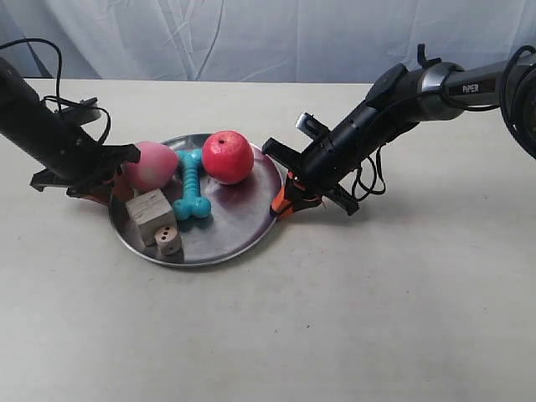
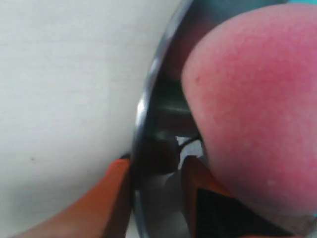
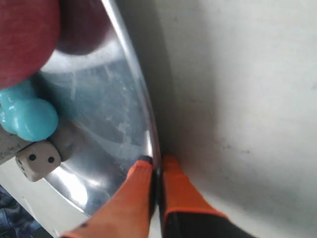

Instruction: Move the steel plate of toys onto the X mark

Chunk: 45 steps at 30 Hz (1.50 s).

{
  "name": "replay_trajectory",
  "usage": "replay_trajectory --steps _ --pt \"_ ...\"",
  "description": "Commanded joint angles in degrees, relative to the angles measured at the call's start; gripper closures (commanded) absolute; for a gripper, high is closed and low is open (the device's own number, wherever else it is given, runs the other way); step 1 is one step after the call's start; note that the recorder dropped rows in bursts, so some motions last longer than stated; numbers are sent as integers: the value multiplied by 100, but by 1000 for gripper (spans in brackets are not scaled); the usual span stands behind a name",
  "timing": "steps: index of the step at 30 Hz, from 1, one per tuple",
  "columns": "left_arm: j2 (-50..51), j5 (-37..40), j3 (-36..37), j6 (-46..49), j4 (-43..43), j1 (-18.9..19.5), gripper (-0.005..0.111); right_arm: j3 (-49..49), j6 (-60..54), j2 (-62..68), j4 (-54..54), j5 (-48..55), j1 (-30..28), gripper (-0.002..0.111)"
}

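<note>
I am watching the steel plate (image 1: 228, 243), a round, shallow dish of shiny grey metal with a raised rim, sitting between my two arms over the pale beige counter (image 1: 377, 318). I cannot tell whether it is resting on the counter or hanging just clear of it.

The plate is holding all five toys. The red apple (image 1: 227, 157), smooth and glossy, is sitting toward the far side. The pink peach (image 1: 151, 165), with a finely dimpled skin, is pressing against the rim on the left arm's side. The turquoise bone-shaped chew (image 1: 192, 197), knobbed at both ends, is lying between them. The pale wooden cube (image 1: 151, 214) is standing just beside the bone. The small wooden die (image 1: 169, 240) with dark pips is lying next to the cube, near the nearest edge.

The left end effector (image 2: 153, 198) is straddling the plate's rim right by the peach, one orange finger outside the wall and one inside. The right end effector (image 3: 157, 188) is pinching the opposite rim, its orange fingers pressing nearly together on the thin metal edge.
</note>
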Motion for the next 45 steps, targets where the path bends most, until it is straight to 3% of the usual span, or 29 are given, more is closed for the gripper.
replay_trajectory --steps 1,5,7,11,13,21,30,45 --pt "68 178 10 91 -548 -168 66 -109 -148 -45 703 -73 173 109" --pt "68 237 10 66 -548 -168 66 -109 -139 -45 703 -60 173 106" --pt "68 246 10 66 -526 -168 66 -109 -139 -45 703 -60 173 95" --pt "68 260 10 66 -388 -168 66 -109 -139 -45 703 -47 173 60" --pt "68 285 10 66 -382 -168 66 -109 -139 -45 689 -29 173 50" --pt "-99 174 10 -77 -34 -168 66 -109 -106 -227 57 -34 173 51" --pt "-383 -38 10 -1297 1608 -168 66 -109 -23 -259 -44 21 173 51" --pt "-762 -32 10 -1456 1797 -168 67 -109 630 -639 -1804 63 105 51"
